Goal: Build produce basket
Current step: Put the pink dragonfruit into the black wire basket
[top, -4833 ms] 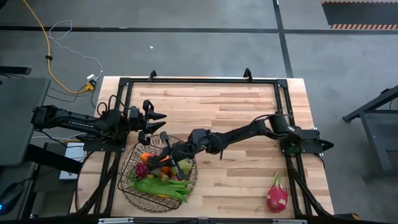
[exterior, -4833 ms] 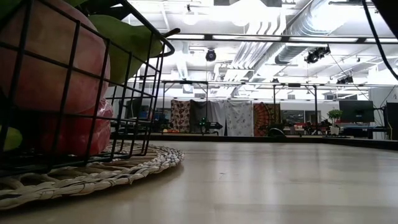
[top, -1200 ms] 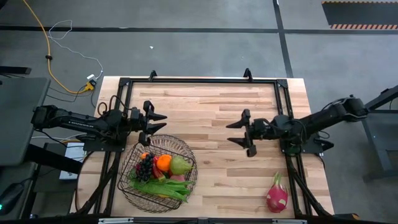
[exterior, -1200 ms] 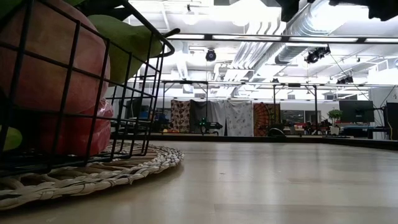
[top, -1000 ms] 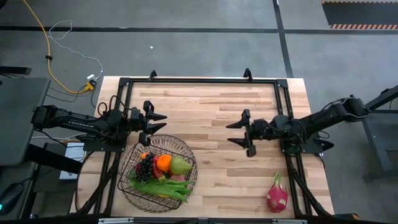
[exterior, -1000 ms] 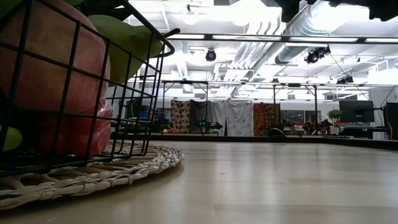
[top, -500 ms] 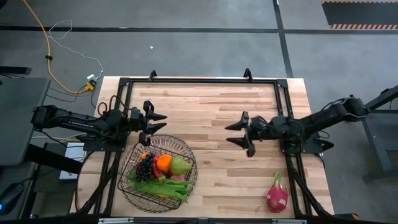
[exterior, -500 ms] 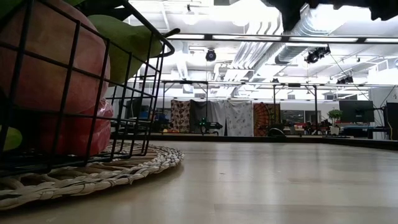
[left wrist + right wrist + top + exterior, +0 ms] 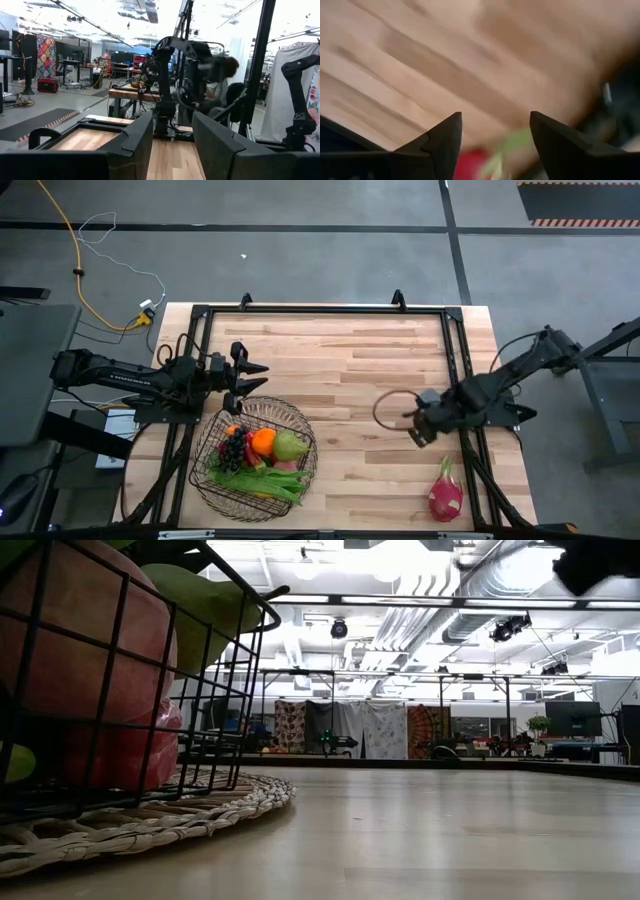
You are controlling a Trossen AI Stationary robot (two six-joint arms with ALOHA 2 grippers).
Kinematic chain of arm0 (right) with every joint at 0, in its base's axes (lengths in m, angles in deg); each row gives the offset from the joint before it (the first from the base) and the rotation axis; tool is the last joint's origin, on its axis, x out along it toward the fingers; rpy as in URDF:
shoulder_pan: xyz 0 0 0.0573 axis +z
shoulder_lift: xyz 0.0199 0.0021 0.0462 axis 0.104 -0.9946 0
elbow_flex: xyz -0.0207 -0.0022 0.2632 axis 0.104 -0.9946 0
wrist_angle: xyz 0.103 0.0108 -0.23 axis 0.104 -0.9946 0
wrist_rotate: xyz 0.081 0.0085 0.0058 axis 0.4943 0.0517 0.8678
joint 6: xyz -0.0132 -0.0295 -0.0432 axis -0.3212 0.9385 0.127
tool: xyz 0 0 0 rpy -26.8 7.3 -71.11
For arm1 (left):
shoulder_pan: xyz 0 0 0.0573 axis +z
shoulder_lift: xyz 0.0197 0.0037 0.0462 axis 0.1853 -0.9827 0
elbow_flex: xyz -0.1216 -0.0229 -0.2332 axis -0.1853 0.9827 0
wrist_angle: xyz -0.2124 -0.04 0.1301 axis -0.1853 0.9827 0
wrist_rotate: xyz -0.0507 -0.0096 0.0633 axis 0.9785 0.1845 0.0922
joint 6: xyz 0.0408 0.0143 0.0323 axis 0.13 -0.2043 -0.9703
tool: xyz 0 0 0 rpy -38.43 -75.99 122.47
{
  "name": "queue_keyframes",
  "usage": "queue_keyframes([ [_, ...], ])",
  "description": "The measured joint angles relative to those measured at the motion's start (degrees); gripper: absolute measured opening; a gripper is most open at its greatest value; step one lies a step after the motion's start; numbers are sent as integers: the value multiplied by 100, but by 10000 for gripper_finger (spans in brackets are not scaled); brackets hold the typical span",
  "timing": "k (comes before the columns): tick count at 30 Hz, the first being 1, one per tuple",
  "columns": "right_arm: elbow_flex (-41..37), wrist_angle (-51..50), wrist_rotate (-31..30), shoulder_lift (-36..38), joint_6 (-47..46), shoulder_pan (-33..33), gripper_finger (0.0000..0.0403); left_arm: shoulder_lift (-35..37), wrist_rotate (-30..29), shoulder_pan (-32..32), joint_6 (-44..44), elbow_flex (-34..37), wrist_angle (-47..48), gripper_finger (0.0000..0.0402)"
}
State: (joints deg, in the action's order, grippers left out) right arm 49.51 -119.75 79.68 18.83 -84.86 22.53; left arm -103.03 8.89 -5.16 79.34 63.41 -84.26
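The wire basket (image 9: 300, 423) stands at the table's near left on a woven mat (image 9: 150, 815). In it lies produce: dark grapes (image 9: 233, 448), an orange (image 9: 263, 440), a green pear (image 9: 290, 446) and green beans (image 9: 262, 482). A pink dragon fruit (image 9: 446, 490) lies on the table at the near right; in the right wrist view it shows as red and green (image 9: 485, 162) between the fingers' bases. My right gripper (image 9: 420, 423) (image 9: 495, 135) is open and points down over bare wood, up and to the left of the dragon fruit. My left gripper (image 9: 262, 378) (image 9: 172, 145) waits open, level, just beyond the basket's far rim.
A black metal frame (image 9: 320, 310) runs along the table's far, left and right edges. Bare wood (image 9: 360, 360) stretches between the two arms and across the table's far half. In the low view the basket's wire wall (image 9: 215, 690) fills the left side.
My right gripper has swung toward the table's near right, toward the dragon fruit, most of it before the last half second. It has tipped from level to pointing down and rolled about its own axis. Its fingers have opened.
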Motion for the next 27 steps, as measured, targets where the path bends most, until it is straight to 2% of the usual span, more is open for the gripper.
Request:
queue_keyframes([
  [4,-322,76,732,-350,-1112,524,225,0,44,0,0,0,1,129],
  [6,-518,477,1023,-495,-1389,690,225,0,44,0,1,0,1,129],
  [11,-867,1123,1202,-770,-1973,898,225,0,45,0,-1,0,1,129],
  [15,-1081,1151,1583,-954,-2341,1034,225,0,46,0,-1,0,1,129],
  [19,-1363,1864,1799,-1023,-2667,1225,225,0,45,0,-1,0,1,129],
  [22,-1557,2309,1795,-1023,-2948,1350,224,0,46,0,-1,0,1,129],
  [27,-1731,2380,1755,-1023,-3287,1534,225,0,46,4,1,0,1,129],
])
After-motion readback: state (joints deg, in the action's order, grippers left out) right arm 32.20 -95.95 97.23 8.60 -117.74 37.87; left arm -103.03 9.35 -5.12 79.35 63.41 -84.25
